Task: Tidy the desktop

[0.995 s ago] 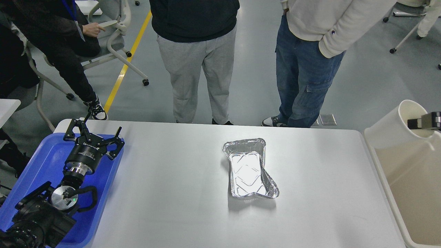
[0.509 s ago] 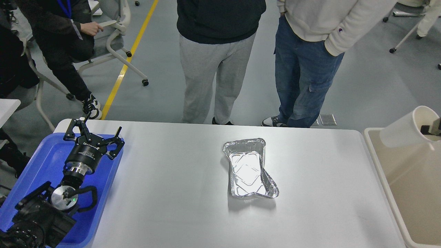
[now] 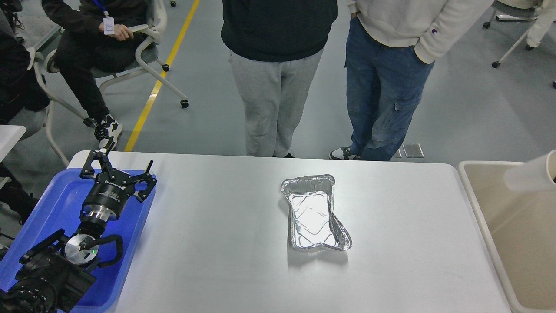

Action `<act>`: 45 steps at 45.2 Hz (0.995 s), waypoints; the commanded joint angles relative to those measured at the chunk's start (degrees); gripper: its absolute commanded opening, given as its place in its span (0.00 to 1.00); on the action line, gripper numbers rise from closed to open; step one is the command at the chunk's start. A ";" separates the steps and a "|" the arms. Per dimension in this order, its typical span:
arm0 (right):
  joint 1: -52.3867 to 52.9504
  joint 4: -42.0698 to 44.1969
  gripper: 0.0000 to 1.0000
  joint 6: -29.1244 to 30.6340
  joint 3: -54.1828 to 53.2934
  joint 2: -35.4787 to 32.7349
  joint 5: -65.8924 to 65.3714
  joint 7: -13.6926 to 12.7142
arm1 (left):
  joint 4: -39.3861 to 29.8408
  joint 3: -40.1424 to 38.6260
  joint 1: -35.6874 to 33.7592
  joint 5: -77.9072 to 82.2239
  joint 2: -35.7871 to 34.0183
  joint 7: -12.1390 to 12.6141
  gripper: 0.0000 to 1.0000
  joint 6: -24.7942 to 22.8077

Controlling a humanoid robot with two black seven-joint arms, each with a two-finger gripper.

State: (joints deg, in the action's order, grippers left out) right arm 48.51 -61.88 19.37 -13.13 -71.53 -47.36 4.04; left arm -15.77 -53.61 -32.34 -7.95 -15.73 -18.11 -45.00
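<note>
left pincer (image 3: 116, 168) hangs over the blue tray (image 3: 52, 208) at the worktop's (image 3: 208, 261) left edge, fingers spread, holding nothing. dented foil tray (image 3: 315, 213) sits mid-worktop. blurred white cup (image 3: 532, 176) over beige bin (image 3: 482, 217) at right edge; right pincer out of view.

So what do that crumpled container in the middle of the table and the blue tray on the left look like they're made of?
The container looks like thin aluminium foil: bright, mirror-like silver, a crinkled rim, and walls dented out of shape. The blue tray looks like moulded plastic: uniform saturated colour, a smooth raised rim with rounded corners, and a soft sheen. Both are judged from appearance only.
</note>
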 commanded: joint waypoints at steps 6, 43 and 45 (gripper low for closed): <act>-5.09 12.57 0.00 -4.07 1.44 7.54 8.07 0.09 | 0.04 0.00 0.00 -0.05 0.00 0.00 1.00 0.00; -12.56 50.27 0.00 -6.01 0.91 31.88 19.49 0.09 | -0.05 0.00 -0.09 -0.05 0.00 0.00 1.00 0.00; -12.56 52.47 0.00 -5.92 0.91 33.38 19.76 0.18 | -0.05 0.00 0.00 -0.05 0.00 0.00 1.00 0.00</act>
State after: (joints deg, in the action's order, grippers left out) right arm 36.85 -21.77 13.46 -12.23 -46.30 -30.20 4.15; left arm -15.74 -53.61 -32.34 -7.98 -15.73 -18.11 -45.00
